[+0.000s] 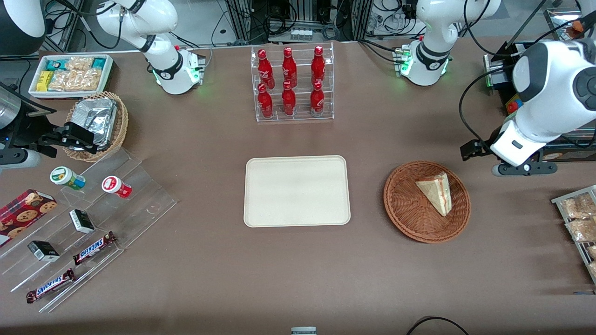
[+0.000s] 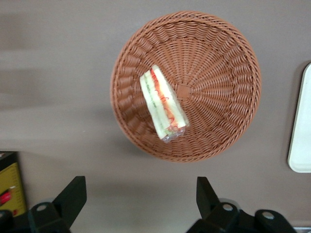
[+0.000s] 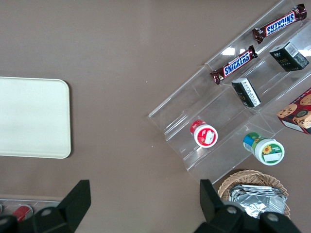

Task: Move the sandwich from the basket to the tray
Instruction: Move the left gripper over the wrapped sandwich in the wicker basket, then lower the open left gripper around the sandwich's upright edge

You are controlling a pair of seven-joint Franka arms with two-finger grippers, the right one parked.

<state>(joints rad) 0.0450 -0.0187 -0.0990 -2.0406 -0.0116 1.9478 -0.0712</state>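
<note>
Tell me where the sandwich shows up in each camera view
Front view: sandwich lies in the basket, beside the tray.
Left wrist view: sandwich in the basket, with the gripper apart from it, jaws open.
Right wrist view: not in it.
Shared landmark: the tray.

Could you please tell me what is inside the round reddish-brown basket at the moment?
Only the sandwich lies in the basket. The weave under it is covered. The gripper hangs open above bare table beside the basket.
</note>
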